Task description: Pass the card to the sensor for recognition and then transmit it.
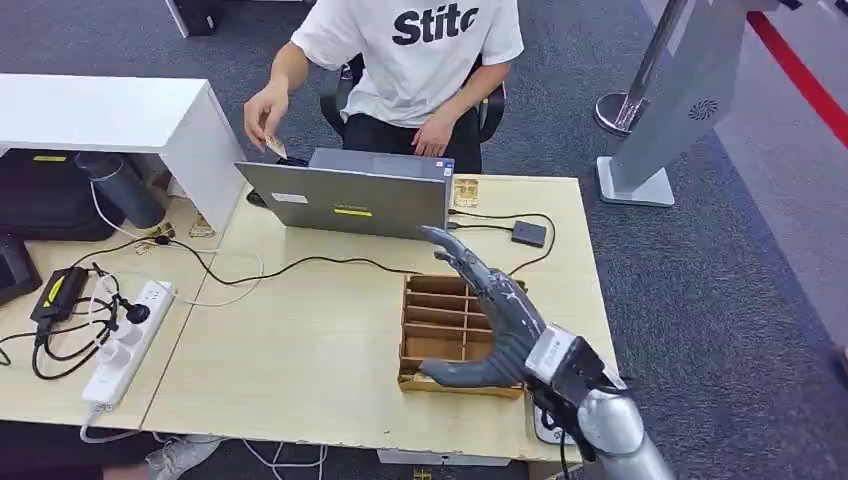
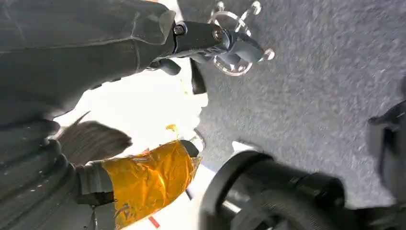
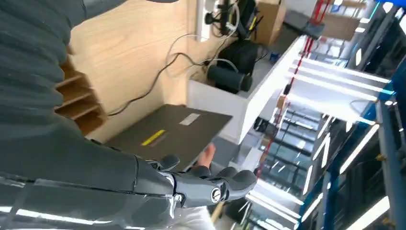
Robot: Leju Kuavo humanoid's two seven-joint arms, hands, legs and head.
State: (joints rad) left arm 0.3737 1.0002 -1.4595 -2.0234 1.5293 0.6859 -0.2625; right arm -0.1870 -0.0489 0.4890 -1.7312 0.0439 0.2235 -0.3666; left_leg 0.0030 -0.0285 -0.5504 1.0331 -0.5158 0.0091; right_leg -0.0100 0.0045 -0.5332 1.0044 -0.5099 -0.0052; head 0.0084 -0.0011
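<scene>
**Waiting on the card, right hand empty over the tray**

Sitting across the far edge of the desk (image 1: 300,350), a person (image 1: 420,60) is leaning in behind the laptop (image 1: 345,195), which is standing open near that far edge. Between the laptop and the near edge, toward the right side, the wooden divider tray (image 1: 440,325) is lying flat, all but its front slot looking bare from here. Over the tray the right hand (image 1: 490,315) is hanging with fingers spread and thumb out, gripping nothing. The left hand (image 2: 62,62) is hanging off the desk, and whether its fingers are curled or spread I cannot tell. At the far right corner a small black box (image 1: 529,234) is lying on its cable, probably the sensor. Smallest of all, something pale and flat, likely the card (image 1: 275,148), is being pinched in the person's hand (image 1: 265,115) just past the far edge, left of the laptop.

The danger from here: the card is sitting well apart from the right hand, with the laptop lid between them. A straight reach is risking a knock on the lid or a snag on the black cable (image 1: 300,265). A thin card is also liable to slip through spread fingers.
</scene>
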